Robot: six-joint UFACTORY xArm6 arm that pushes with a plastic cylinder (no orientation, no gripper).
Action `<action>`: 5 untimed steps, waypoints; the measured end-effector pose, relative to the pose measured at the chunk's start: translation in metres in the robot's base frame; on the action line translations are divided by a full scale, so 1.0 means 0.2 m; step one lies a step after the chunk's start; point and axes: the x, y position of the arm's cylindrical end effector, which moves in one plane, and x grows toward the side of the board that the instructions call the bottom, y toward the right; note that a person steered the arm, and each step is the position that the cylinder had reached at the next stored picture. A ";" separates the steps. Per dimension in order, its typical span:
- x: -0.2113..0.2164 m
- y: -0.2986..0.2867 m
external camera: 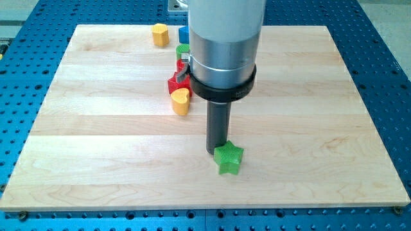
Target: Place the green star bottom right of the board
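Observation:
The green star (228,158) lies on the wooden board (96,141), a little below the board's middle. My tip (217,151) stands right at the star's upper left edge, touching or nearly touching it. The rod rises from there into the large grey arm body (225,38), which hides part of the blocks behind it.
A yellow heart-shaped block (181,101) lies left of the rod. A red block (176,83) sits just above it. A green block (183,50) and a blue block (183,33) peek out beside the arm near the top. Another yellow block (160,34) stands at the top edge.

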 end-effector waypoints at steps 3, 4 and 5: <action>0.03 -0.06; 0.09 -0.02; 0.09 -0.02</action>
